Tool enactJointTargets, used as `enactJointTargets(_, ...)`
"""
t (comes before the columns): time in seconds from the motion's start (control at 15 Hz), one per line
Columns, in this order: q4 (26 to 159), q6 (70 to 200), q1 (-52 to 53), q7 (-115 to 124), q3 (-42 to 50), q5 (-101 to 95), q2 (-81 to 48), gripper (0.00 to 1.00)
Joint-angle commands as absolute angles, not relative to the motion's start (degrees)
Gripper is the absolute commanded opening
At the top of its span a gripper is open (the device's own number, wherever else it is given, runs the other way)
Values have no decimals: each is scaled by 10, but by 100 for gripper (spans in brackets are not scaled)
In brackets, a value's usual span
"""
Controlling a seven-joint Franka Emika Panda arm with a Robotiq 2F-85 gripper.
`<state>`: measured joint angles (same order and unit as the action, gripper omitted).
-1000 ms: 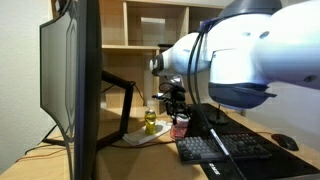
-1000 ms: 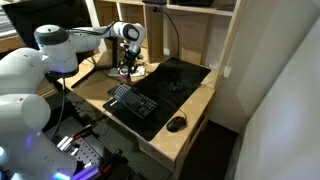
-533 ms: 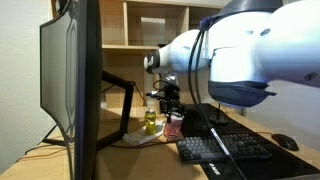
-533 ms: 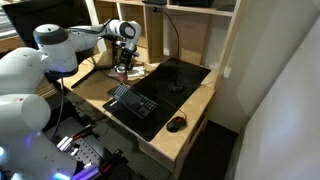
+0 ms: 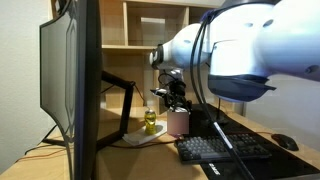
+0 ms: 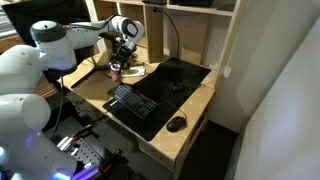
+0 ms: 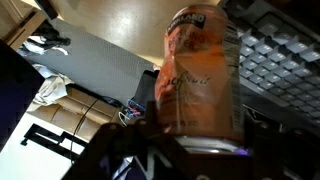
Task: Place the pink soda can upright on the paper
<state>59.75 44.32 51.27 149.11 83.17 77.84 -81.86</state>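
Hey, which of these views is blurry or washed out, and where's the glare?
Wrist view: the pink soda can sits very close and blurred, with a bright washed-out patch at the top. In an exterior view, the robot arm looms large and out of focus, and the monitor is a dark silhouette.

Wrist view: the pink soda can (image 7: 195, 75) is blurred but its "KIRKLAND" print is readable. Its lower end is hidden behind the dark, blurred pincer (image 7: 190, 145). The keyboard (image 7: 285, 65) is cut off by the right edge.

In an exterior view, the robot arm (image 5: 250, 50) is cut off by the top and right edges, and the monitor (image 5: 70, 80) by the top and bottom edges. There is no contact between the base of the pink soda can and the paper (image 5: 145, 139).
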Motion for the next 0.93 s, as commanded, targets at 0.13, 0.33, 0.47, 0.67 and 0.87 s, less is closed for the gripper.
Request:
enactJointTargets(0.13,697,473,572,1457,714,685,-742,47)
enactJointTargets(0.33,780,531,619,1413,638,589,-678,47)
enactJointTargets(0.47,836,567,679,1376,703,631,-705,47)
enactJointTargets(0.67,927,667,755,1342,740,649,-712,47)
enactJointTargets(0.87,1017,779,806,1333,705,602,-651,47)
